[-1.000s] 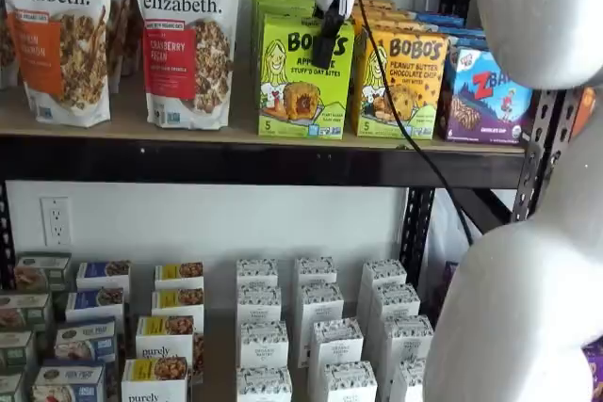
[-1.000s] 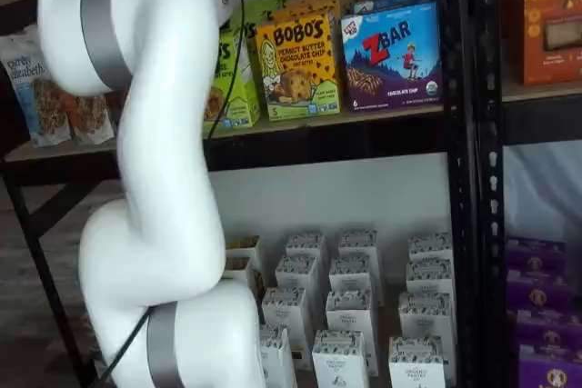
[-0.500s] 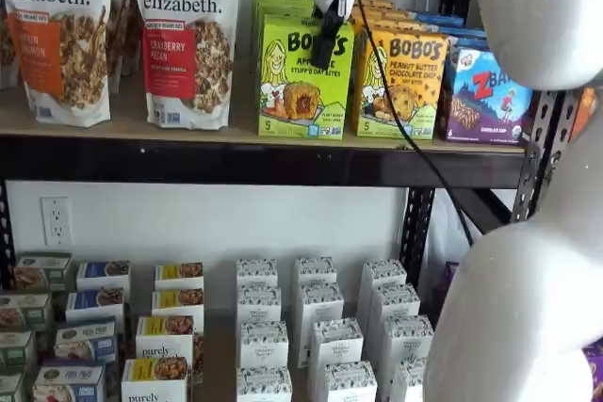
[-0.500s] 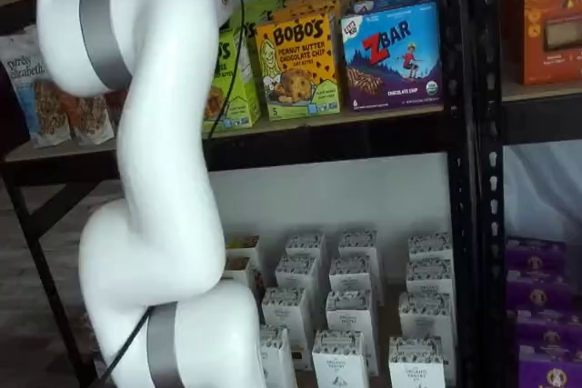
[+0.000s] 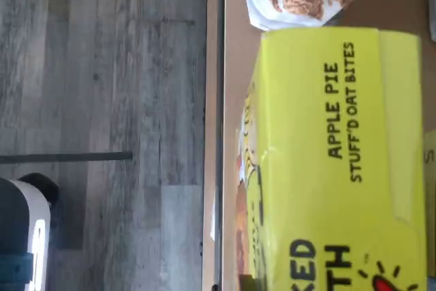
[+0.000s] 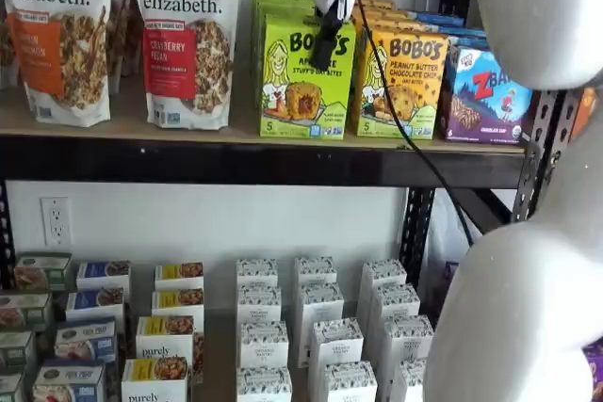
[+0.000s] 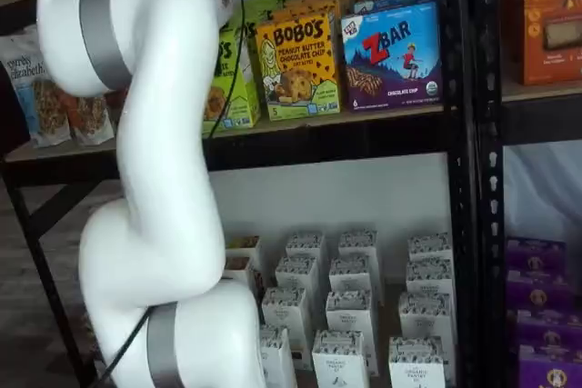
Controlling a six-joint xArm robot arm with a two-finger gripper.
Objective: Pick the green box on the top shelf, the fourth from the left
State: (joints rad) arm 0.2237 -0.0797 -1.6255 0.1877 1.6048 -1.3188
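Note:
The lime-green box (image 6: 301,91), printed "BOBO'S Apple Pie", stands at the front of its row on the top shelf (image 6: 236,162). My gripper (image 6: 325,56) hangs from above at the box's upper right corner. One black finger lies against the front face, and the other is hidden. In the wrist view the green box (image 5: 334,155) fills the frame close up, with "APPLE PIE STUFF'D OAT BITES" on its top panel, beside the shelf's front edge (image 5: 221,100). In a shelf view my white arm covers most of the green box (image 7: 238,88) and the gripper.
Granola pouches (image 6: 184,40) stand left of the green box. A yellow-orange Bobo's box (image 6: 400,82) touches its right side, with a blue Zbar box (image 6: 485,96) beyond. Several small white cartons (image 6: 311,327) fill the lower shelf. A black cable (image 6: 405,129) hangs in front.
The arm has hardly moved. The front green box has shifted very slightly against the finger.

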